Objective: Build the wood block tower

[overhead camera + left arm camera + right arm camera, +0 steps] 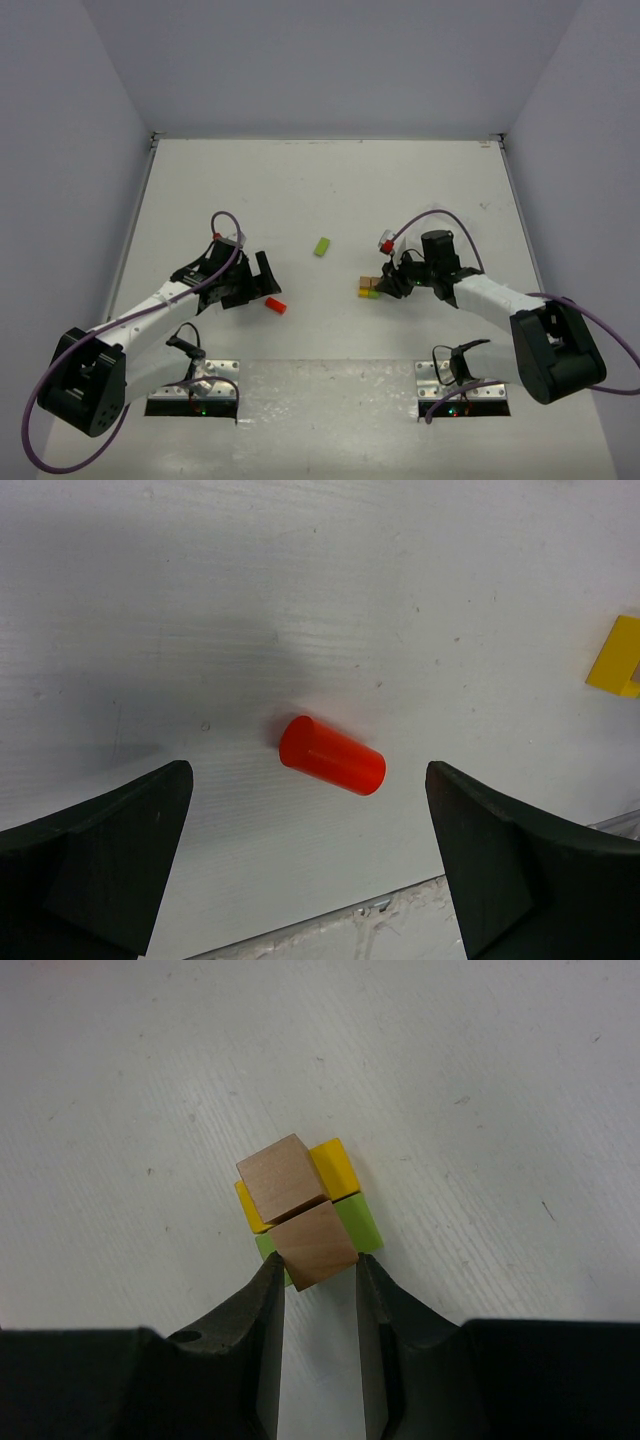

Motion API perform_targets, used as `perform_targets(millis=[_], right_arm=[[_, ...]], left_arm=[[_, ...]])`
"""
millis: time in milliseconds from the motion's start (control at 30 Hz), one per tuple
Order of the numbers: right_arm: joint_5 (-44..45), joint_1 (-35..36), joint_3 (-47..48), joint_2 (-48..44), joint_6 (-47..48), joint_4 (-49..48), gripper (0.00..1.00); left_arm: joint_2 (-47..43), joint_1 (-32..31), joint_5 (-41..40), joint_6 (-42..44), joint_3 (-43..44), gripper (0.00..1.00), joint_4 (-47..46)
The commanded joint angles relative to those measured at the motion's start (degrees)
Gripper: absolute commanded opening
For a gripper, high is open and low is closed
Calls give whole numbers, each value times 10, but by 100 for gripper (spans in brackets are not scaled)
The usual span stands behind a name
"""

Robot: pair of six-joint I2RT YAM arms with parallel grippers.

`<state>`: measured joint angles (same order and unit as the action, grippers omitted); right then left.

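**Top view.** Nearest, at the bottom edge, are my two arm bases. My left gripper (262, 279) reaches toward the middle of the tabletop (330, 180). My right gripper (397, 283) meets the tower (370, 288), which stands right of centre, closer to the near edge than the far. A red cylinder (276, 306) lies just beside my left gripper on its near side. A green block (322, 246) lies alone near the middle, apart from both.

**Left wrist view.** Nearest are my left fingers (100, 870), spread wide and gripping nothing. The cylinder lies on its side between and beyond them, touching neither. A yellow corner at the right edge is probably part of the tower. I judge the cylinder light, stiff and smooth, and likely to roll. Its flat ends roughly face my fingers, so I would grip it end to end.

**Right wrist view.** Nearest are my right fingers (255, 1360), drawn narrow on the near tan block (315, 1245), with the tips apparently pressed to its opposite sides. That block rests on a green base piece (360, 1222). A far tan block (285, 1180) touches it and rests on a yellow base piece (338, 1163). I judge all of these light, rigid and slick, with nothing locking them together. They should be held by their flat faces, because any sideways drag could shove the layers apart.
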<state>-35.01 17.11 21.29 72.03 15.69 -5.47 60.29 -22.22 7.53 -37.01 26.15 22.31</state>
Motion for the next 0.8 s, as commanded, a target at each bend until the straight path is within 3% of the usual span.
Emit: perform_targets(millis=[0,567,667,767], right_arm=[[1,6,-4,0,12,-18,21],[-1,8,-12,-11,14,-17,34],[-2,9,-10,-13,15,-14,43],[-2,8,-6,-15,12,-11,45]], left_arm=[[1,-5,5,7,20,100,-21],[-1,-5,7,8,21,100,-23],[-7,-5,11,8,20,100,-25],[-15,-5,13,8,21,100,-27]])
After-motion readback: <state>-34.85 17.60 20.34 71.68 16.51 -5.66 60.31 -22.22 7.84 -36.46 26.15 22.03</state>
